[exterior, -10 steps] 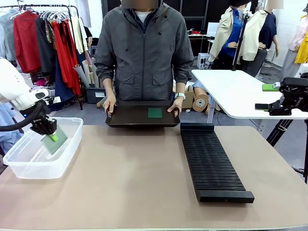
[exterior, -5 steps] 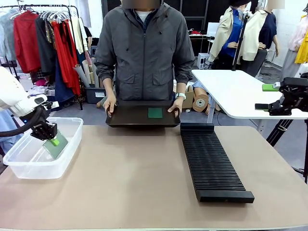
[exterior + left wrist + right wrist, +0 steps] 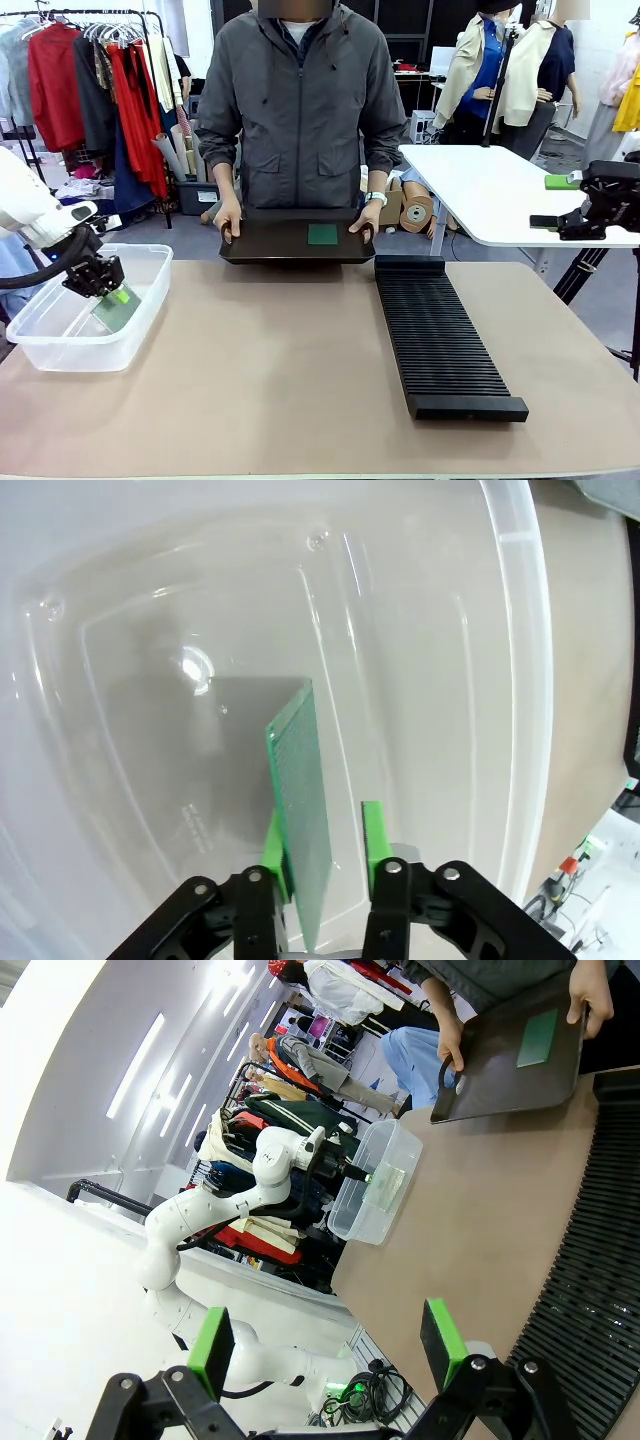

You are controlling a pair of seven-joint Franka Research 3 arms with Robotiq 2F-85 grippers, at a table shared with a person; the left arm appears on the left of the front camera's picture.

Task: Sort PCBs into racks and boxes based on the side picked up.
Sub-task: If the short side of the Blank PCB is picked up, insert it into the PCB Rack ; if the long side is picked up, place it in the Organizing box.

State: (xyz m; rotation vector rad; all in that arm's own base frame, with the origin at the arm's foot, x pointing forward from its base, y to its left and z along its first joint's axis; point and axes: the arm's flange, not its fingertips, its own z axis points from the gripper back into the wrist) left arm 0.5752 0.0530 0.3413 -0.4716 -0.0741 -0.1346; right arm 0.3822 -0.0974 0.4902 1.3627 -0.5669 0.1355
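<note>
While the person's hands (image 3: 228,216) hold a black tray (image 3: 270,246) at the far edge of the bench (image 3: 250,390), the left fingers (image 3: 372,832) reach down into the tub (image 3: 60,352) at the bench's left end; a PCB (image 3: 300,800) stands on edge between them, tilted, its far end down toward the tub floor. Left wrist view: one green pad lies against the board's back; the other pad stands apart from its face, with tub floor showing through the gap; the fingers read as released, not clamped. Front view: the PCB is inside the tub, near its right wall, just under the fingers; whether its lower edge touches the floor I cannot tell.

Second PCB (image 3: 322,234) lies flat on the tray, right of its middle, between the person's hands. Rack (image 3: 440,340) lies lengthwise on the right half of the bench; its far end is just beside the tray's right corner. Right fingers (image 3: 440,1338) are spread wide, released, held off past the bench's right side; the right wrist view looks over the rack toward the tub.
</note>
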